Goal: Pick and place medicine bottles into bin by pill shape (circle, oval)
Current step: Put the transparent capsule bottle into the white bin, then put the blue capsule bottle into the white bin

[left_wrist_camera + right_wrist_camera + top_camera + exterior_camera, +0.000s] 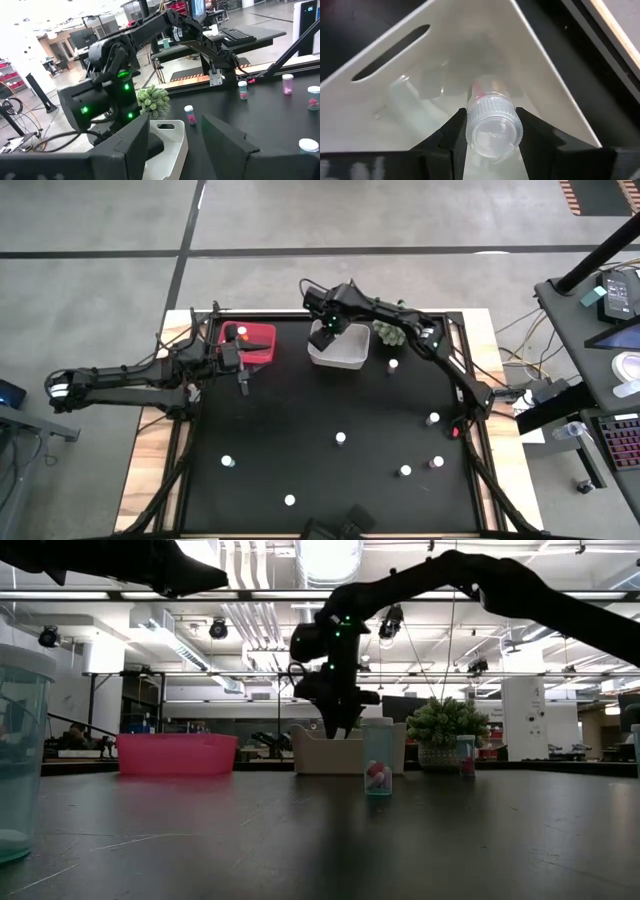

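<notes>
My right gripper [326, 332] hangs over the white bin [341, 352] at the table's far middle, shut on a small clear bottle with a white cap [494, 127]. Another clear bottle [410, 102] seems to lie inside that bin. My left gripper [243, 378] is open and empty just in front of the red bin [258, 343], which holds a white-capped bottle [241, 332]. Several more bottles stand upright on the black table, such as the ones at the middle [340, 438] and at the near left [227, 461]. My right gripper pinches the bottle between its two fingers [454, 136], at the sides of the cap end [470, 125]. The fingers come from above, pointing down into the white bin. The cap faces the wrist and the body points down. The bottle is clear of the bin's floor.
A green spiky plant [388, 332] stands right of the white bin, with a bottle [392, 365] in front of it. More bottles stand at the right [433, 418] and near right [405, 471]. In the low view one bottle [378, 755] stands before the white bin [310, 752].
</notes>
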